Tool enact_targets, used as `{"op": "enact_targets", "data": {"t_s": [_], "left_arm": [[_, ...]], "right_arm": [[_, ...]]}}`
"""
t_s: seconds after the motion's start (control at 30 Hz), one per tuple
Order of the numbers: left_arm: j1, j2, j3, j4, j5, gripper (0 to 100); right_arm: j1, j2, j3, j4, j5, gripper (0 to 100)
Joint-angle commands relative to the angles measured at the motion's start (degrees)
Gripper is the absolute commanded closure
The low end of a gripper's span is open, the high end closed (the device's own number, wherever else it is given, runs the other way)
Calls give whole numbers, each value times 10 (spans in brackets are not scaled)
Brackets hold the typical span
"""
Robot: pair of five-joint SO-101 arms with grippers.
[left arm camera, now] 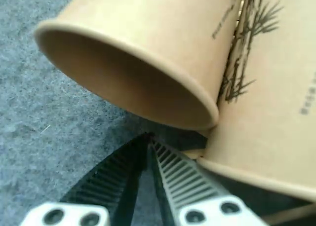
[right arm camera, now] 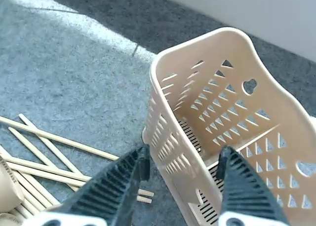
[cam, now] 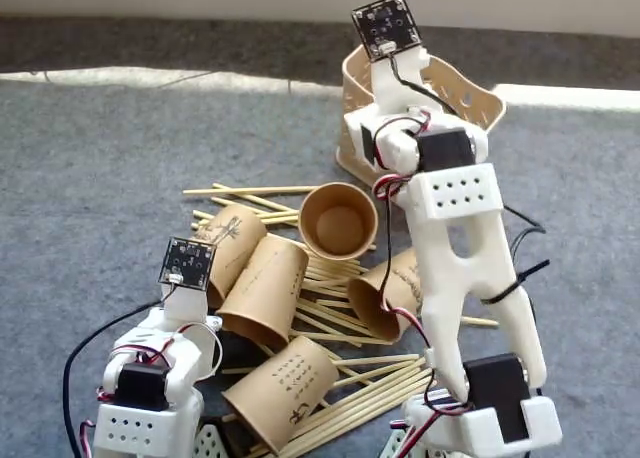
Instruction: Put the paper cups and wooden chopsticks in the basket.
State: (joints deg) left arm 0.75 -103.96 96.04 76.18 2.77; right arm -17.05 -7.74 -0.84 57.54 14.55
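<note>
Several brown paper cups [cam: 265, 290] lie on their sides over a heap of wooden chopsticks [cam: 350, 323] in mid-table; one cup [cam: 338, 220] turns its mouth upward. The cream perforated basket [cam: 470, 93] stands at the back right. My left gripper [left arm camera: 148, 141] is shut and empty, its tips just below the rim of a lying cup [left arm camera: 148, 53] that rests against a second cup [left arm camera: 276, 112]. My right gripper [right arm camera: 183, 159] is open above the basket's near wall [right arm camera: 173, 137], holding nothing. The part of the basket's floor that I can see is bare.
Grey carpet [cam: 100, 178] covers the table, open to the left and far right. Loose chopsticks [right arm camera: 49, 142] lie beside the basket. The right arm's white links [cam: 465, 248] stretch over the right side of the heap.
</note>
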Motion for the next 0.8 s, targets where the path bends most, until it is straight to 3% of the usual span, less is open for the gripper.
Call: {"op": "enact_targets", "data": {"t_s": [0.0, 0.13, 0.23, 0.4, 0.77], "left_arm": [[6, -4, 11, 3, -6, 986], [6, -4, 11, 3, -6, 986], [6, -4, 11, 3, -6, 986], [6, -4, 11, 3, -6, 986], [6, -4, 11, 3, -6, 986]], "right_arm": [[-4, 10, -14, -44, 9, 772], [-4, 37, -14, -65, 15, 772], [-7, 54, -10, -65, 66, 790], [-5, 58, -10, -63, 110, 995], [-7, 57, -15, 32, 139, 993]]}}
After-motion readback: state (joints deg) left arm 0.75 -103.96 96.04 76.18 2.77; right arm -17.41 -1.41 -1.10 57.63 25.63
